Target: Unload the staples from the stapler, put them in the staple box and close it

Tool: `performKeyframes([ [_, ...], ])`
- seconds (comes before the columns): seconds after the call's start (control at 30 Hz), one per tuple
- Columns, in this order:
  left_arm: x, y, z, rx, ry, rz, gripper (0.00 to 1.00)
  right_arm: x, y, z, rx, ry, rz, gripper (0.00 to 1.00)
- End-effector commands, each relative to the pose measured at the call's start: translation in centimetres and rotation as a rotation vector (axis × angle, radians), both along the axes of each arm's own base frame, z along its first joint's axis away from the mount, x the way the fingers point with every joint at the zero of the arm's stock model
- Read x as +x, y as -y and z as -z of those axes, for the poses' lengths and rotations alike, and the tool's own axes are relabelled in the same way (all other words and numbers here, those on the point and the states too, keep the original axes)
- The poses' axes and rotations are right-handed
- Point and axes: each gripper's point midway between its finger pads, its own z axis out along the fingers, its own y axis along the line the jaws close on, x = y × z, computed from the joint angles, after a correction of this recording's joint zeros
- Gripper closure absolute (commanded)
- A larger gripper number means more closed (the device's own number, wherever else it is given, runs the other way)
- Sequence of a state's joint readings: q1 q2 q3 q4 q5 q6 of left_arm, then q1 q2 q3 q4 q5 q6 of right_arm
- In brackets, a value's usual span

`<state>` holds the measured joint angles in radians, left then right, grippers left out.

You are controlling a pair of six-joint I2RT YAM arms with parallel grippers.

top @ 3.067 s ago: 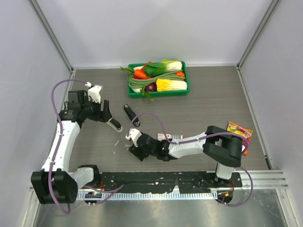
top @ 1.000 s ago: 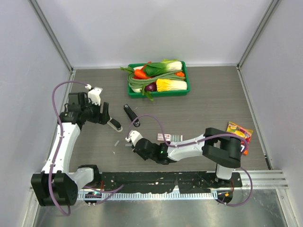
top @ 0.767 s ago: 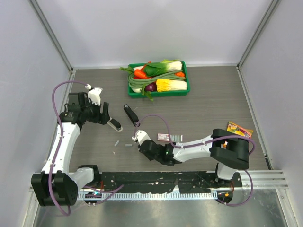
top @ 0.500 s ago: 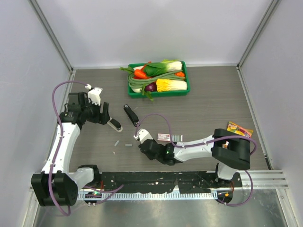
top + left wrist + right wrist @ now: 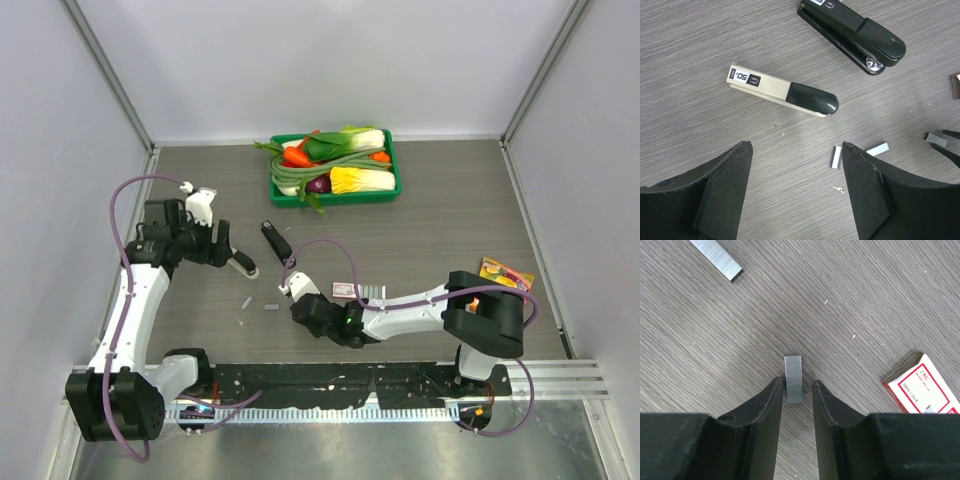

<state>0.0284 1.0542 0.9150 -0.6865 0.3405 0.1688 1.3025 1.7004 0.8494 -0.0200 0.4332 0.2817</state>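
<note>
A beige stapler with a black end (image 5: 782, 91) lies shut on the table, just ahead of my left gripper (image 5: 796, 146), which hangs open and holds nothing. A black stapler (image 5: 852, 27) lies farther off. Short silvery staples (image 5: 836, 156) lie loose between the arms. In the right wrist view, one strip of staples (image 5: 793, 378) lies on the table between the fingers of my right gripper (image 5: 797, 382). It touches the left finger, with a gap to the right one. Another strip (image 5: 717, 259) lies beyond. In the top view my right gripper (image 5: 290, 300) is low beside the strips.
A red-and-white staple box (image 5: 920, 385) lies just right of the right gripper, with more strips beside it (image 5: 373, 292). A green tray of vegetables (image 5: 336, 167) stands at the back. A colourful packet (image 5: 505, 274) lies at the right edge.
My right gripper has shifted a little to the right and its jaws have partly closed round a strip of staples. The left arm has stayed still.
</note>
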Motion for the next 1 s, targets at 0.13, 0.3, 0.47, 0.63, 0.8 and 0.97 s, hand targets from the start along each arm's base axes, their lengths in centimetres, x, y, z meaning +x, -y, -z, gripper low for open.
performKeyframes([
  [0.13,0.0,0.2,-0.5,-0.004,0.030,0.018,0.24,0.5,-1.2,-0.6,0.018,0.016,0.022,0.65],
  [0.3,-0.3,0.1,-0.2,0.002,0.027,0.020,0.24,0.6,-1.7,-0.5,0.020,0.014,0.016,0.66],
  [0.47,-0.3,0.0,-0.2,0.006,0.031,0.019,0.24,0.6,-1.5,-0.6,0.020,0.018,0.023,0.71],
  [0.63,-0.3,0.1,-0.2,0.000,0.027,0.020,0.24,0.6,-1.1,-0.7,0.011,0.017,0.031,0.71],
  [0.8,-0.3,0.2,-0.2,-0.004,0.026,0.022,0.24,0.6,-0.7,-0.8,0.006,0.018,0.035,0.70],
  [0.97,-0.4,0.2,-0.3,0.000,0.028,0.025,0.24,0.6,-0.5,-0.8,-0.002,0.021,0.035,0.70],
])
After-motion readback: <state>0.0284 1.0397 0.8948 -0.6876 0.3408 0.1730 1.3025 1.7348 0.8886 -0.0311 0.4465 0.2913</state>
